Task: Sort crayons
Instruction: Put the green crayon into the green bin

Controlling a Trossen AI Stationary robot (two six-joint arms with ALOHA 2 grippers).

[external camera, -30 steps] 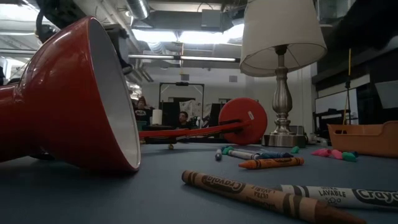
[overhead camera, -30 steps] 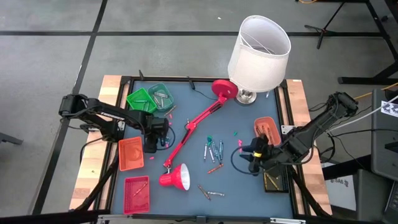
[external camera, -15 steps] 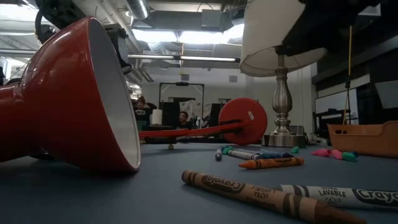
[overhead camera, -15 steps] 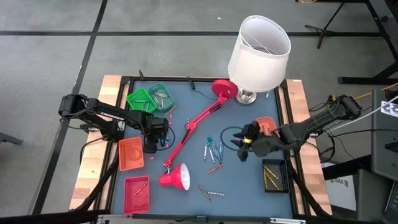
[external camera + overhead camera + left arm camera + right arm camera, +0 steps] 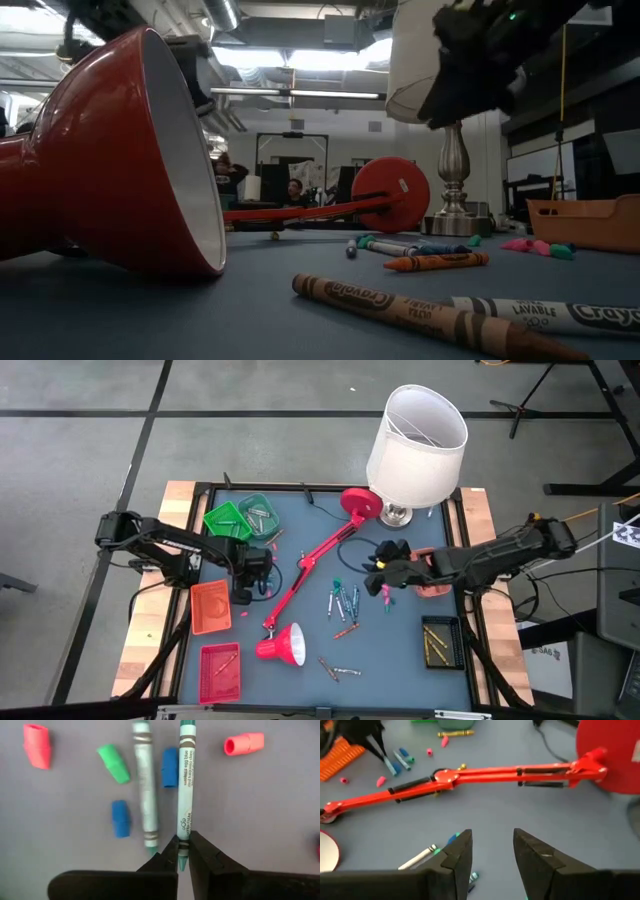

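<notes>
Left wrist view gives the plainest look at the step in hand: the left gripper has its two dark fingers pinched on the tip end of a teal paper-wrapped crayon held just off the blue-grey table mat, with a paler grey-green crayon just beside it and short blue, green and pink stubs scattered near. From overhead that gripper sits at the left part of the mat, between the green plastic trays and the orange ribbed tray, close to the long red arm of the toppled desk lamp. I'd judge this a grasp just made and a lift just begun, since the crayon looks to be coming off the mat. Its next move calls for continuing the straight lift clear of the neighbouring crayon, then a carry to whichever tray suits teal; the grip is right at the end, so the stick may swing or slip. Meanwhile the right gripper hangs above the middle of the mat, just beyond the red lamp arm and near the loose cluster of mixed crayons; in its own wrist picture its fingers stand spread with nothing between them and crayons showing below. It looks to be choosing a target, and needs to come down over one stick without nudging the others or the lamp.
</notes>
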